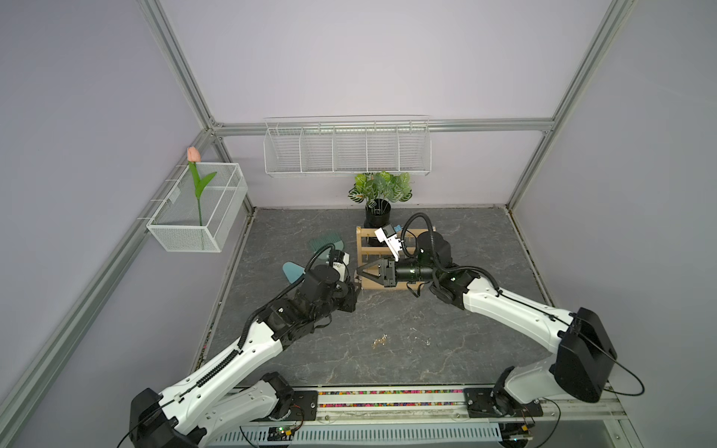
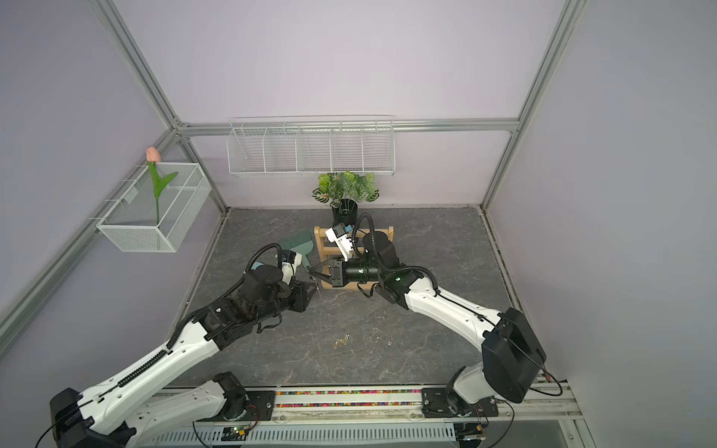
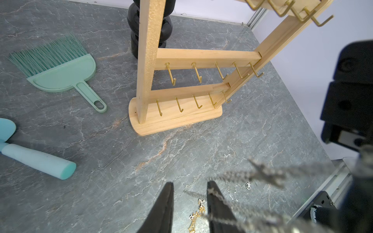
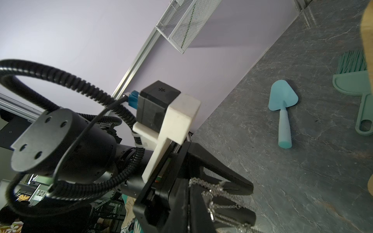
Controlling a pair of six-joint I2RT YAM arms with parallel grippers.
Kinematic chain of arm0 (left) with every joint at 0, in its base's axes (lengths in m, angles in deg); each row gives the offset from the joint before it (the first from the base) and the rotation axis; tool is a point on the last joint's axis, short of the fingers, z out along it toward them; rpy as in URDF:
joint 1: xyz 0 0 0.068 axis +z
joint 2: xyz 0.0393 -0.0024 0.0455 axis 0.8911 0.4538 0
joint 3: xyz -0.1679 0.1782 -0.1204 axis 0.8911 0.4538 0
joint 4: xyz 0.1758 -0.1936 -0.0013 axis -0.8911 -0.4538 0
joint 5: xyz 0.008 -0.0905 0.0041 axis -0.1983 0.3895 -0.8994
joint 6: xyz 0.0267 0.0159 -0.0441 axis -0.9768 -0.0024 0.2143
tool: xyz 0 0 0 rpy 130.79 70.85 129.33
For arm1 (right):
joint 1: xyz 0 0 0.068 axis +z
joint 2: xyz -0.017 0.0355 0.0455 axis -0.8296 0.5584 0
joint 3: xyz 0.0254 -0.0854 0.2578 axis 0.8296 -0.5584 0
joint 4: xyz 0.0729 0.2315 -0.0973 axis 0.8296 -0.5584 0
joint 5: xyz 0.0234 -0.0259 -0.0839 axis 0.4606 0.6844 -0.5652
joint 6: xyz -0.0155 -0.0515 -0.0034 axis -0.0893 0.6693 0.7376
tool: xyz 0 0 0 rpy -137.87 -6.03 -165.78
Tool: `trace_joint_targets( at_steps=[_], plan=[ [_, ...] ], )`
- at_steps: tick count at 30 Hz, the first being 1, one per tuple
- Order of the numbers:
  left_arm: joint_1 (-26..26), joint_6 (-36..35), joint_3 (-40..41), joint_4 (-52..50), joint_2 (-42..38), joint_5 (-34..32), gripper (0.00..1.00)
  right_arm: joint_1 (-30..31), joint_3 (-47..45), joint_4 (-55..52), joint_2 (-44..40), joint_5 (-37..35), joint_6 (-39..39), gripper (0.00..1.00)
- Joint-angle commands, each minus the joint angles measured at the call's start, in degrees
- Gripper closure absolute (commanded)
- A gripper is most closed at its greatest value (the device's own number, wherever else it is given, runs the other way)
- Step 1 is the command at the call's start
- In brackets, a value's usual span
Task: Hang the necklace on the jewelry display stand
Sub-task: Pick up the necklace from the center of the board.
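Note:
The jewelry display stand is light wood with rows of gold hooks and stands mid-table; its lower crossbars fill the left wrist view. My right gripper is shut on a silver necklace, high above the table at the stand's left end. The chain drapes blurred over one finger of my left gripper, which is open just below the right one. A gap shows between its fingers.
A gold chain and a small silver piece lie on the table near the front. A green brush and blue scoop lie left of the stand. A potted plant stands behind it. Wire baskets hang on the walls.

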Motion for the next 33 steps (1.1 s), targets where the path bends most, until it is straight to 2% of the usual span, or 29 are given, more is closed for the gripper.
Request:
trace_joint_targets(
  at_steps=[1, 26, 33],
  plan=[
    [-0.36, -0.91, 1.08, -2.14, -1.72, -0.07, 0.68, -0.48, 1.60, 0.73, 0.49, 0.12, 0.32, 0.93],
    [-0.69, -1.63, 0.31, -0.04, -0.25, 2.02, 0.68, -0.20, 1.76, 2.93, 1.83, 1.37, -0.95, 0.93],
    [-0.74, -1.94, 0.29, -0.04, 0.22, -0.38, 0.68, 0.03, 1.61, 4.75, 1.83, 2.88, -2.15, 0.93]
  ],
)
